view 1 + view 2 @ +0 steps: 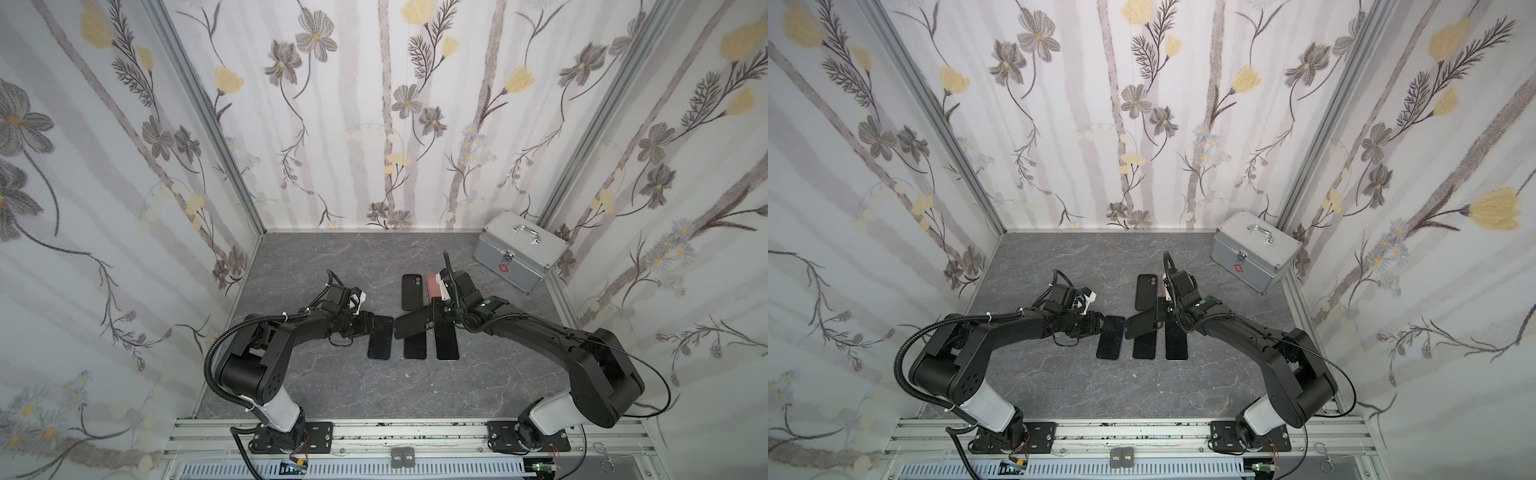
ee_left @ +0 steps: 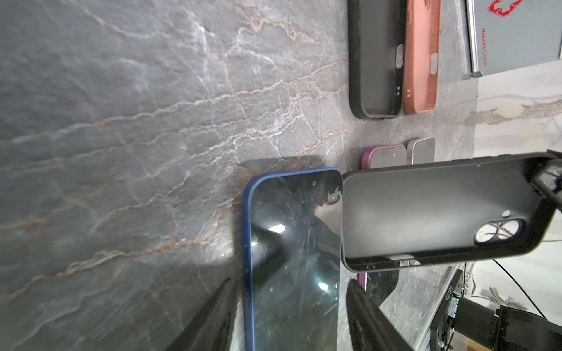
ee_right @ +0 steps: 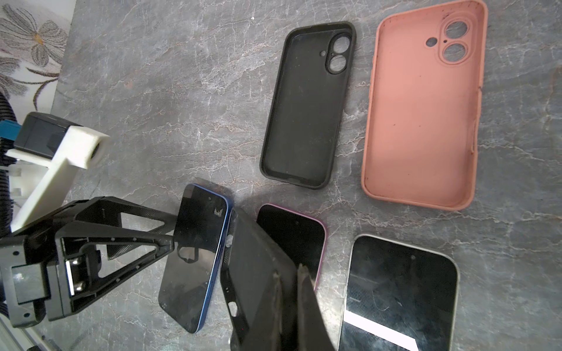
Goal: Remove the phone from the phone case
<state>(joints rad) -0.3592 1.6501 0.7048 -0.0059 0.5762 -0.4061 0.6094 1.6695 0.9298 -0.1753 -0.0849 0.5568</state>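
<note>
Right claw (image 3: 289, 272) pinches a black case (image 1: 409, 327) above the grey marbled tabletop (image 1: 332, 386), left claw (image 2: 290, 282) wide, floral walls (image 1: 374, 104) around.

In a top view you get only a strip of the pink case (image 1: 432, 286); the right arm (image 1: 461, 291) covers the rest. In the right wrist view the black case (image 3: 258, 267) hides part of the purple phone (image 3: 292, 237), and the silver phone (image 3: 401, 288) runs off the edge. The left wrist view crops the blue phone (image 2: 292, 258).
</note>
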